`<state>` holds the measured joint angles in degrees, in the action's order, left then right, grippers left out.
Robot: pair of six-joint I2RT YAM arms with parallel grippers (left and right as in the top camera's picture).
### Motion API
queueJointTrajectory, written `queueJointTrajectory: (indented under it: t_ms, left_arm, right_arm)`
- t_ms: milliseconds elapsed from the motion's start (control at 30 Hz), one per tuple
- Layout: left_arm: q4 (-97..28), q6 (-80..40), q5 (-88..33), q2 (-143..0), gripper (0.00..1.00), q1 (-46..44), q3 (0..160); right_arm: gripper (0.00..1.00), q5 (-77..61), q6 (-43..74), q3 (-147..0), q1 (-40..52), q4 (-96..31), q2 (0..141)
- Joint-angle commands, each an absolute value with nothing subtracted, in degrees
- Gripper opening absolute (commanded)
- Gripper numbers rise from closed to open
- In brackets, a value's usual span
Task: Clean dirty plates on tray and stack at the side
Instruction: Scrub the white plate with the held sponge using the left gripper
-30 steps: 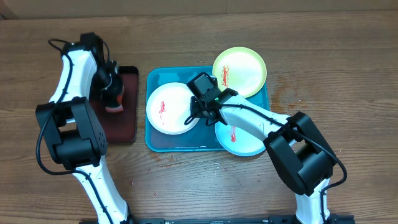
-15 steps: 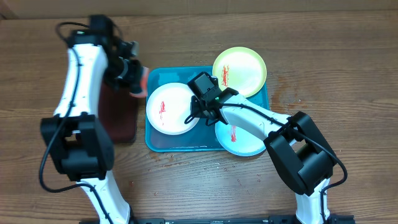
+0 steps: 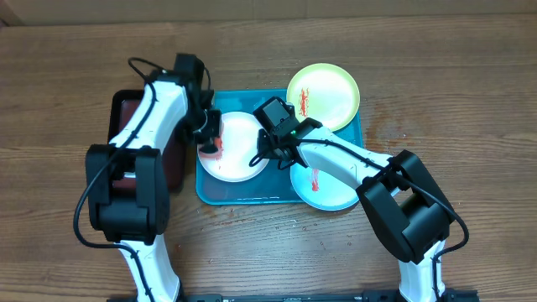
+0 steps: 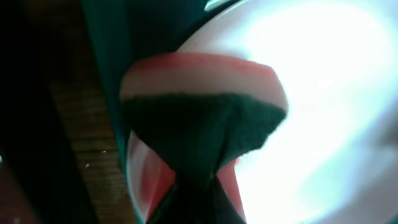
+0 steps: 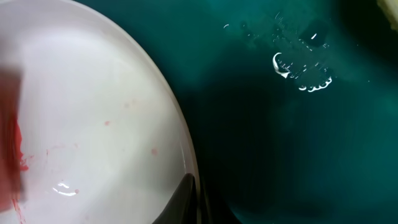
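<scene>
The white plate (image 3: pixel 239 144) lies at the left of the cyan-blue tray (image 3: pixel 243 195), with a red smear by its left side. My left gripper (image 3: pixel 210 141) is shut on a pink sponge with a dark green pad (image 4: pixel 205 124), pressed on the plate's left part (image 4: pixel 323 93). My right gripper (image 3: pixel 258 158) is shut on the plate's right rim (image 5: pixel 93 112), one finger (image 5: pixel 186 199) lying over the edge. The yellow-green plate (image 3: pixel 324 96) rests on the tray's back right corner. The pale cyan plate (image 3: pixel 325 190) sits at the front right. Both carry red smears.
A black tray with a dark red inside (image 3: pixel 126 113) stands left of the cyan-blue tray, partly under my left arm. Water drops (image 5: pixel 301 68) lie on the cyan-blue tray floor. Bare wooden table (image 3: pixel 453 101) surrounds everything.
My left arm has carried the sponge right from the black tray onto the white plate's left side. My right gripper has kept its hold on the plate rim.
</scene>
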<state>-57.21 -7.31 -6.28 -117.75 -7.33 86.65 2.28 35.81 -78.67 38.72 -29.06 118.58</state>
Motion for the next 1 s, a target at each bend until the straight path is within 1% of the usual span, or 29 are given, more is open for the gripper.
queueJointTrajectory:
  t_ms: [0,200,400,500,600,733,767,867,967]
  left_arm:
    - [-54.7,-11.0,-3.4,-117.2,0.04,-9.5,83.1]
    - [-54.2,-10.0,-6.6,-117.2,0.04,-12.5,81.9]
    - [-56.8,-1.0,-26.7,-117.2,0.04,-14.0,81.9]
    - [-56.9,-0.8,-27.9,-117.2,0.04,-13.4,81.9]
    - [-56.5,-2.0,-21.2,-117.2,0.04,-12.3,81.9]
    - [-56.3,-11.7,2.9,-117.2,0.04,-11.3,81.9]
    - [-56.5,-13.1,6.8,-117.2,0.04,-11.3,81.9]
    - [-56.8,-14.9,13.6,-117.2,0.04,-11.3,81.9]
    - [-56.8,-15.1,13.6,-117.2,0.04,-11.7,82.1]
  right_arm:
    - [0.04,1.9,35.6,-78.7,38.8,-29.9,119.7]
    - [0.04,1.9,35.6,-78.7,38.8,-29.8,119.7]
    - [0.04,1.9,35.6,-78.7,38.8,-29.9,119.7]
    - [0.04,1.9,35.6,-78.7,38.8,-30.1,119.7]
    - [0.04,1.9,36.1,-78.7,38.8,-30.4,119.7]
    - [0.04,2.1,38.2,-78.7,38.7,-30.8,119.7]
    - [0.04,2.0,38.2,-78.7,38.5,-30.9,119.7]
    - [0.04,2.0,39.1,-78.7,37.8,-31.5,119.7]
    - [0.04,1.8,39.1,-78.7,37.2,-31.8,119.7]
